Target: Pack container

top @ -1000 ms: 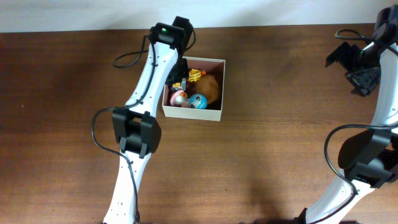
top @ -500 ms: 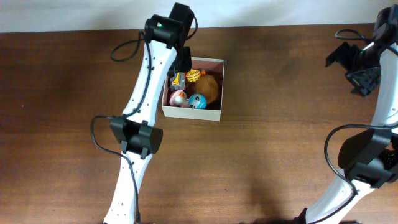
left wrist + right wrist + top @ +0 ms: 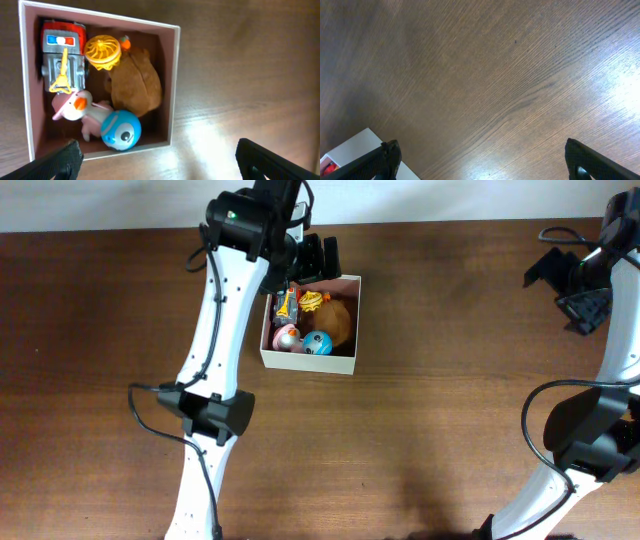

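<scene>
**While my left pincer hangs over the box**

Since both wrist cameras take in the fingertips, I can read my own fingers plainly. My left pincer [image 3: 157,161] is released: its two dark fingertips stand wide apart at the lower corners of the left wrist view, with nothing between them. It hangs above the container [image 3: 173,85] and touches neither the walls nor the toys.

From overhead, the container [image 3: 308,362] sits on the bench [image 3: 450,430] toward the far edge, left of centre, and my left pincer [image 3: 318,258] is over the middle of its far edge.

Five toys lie inside on the pink-brown floor:
- a red and grey toy vehicle [image 3: 62,55] along one wall
- a yellow ribbed ball [image 3: 102,51] just beside it
- a brown plush [image 3: 135,82] touching that ball and taking up the middle
- a pink duck [image 3: 75,106] against the vehicle's end
- a blue ball [image 3: 121,131] with one eye, near the corner, touching the duck

My right pincer [image 3: 480,161] is also released, fingers spread over bare wood, well apart from the container. Only a cream corner shows at the lower left of its view.
</scene>
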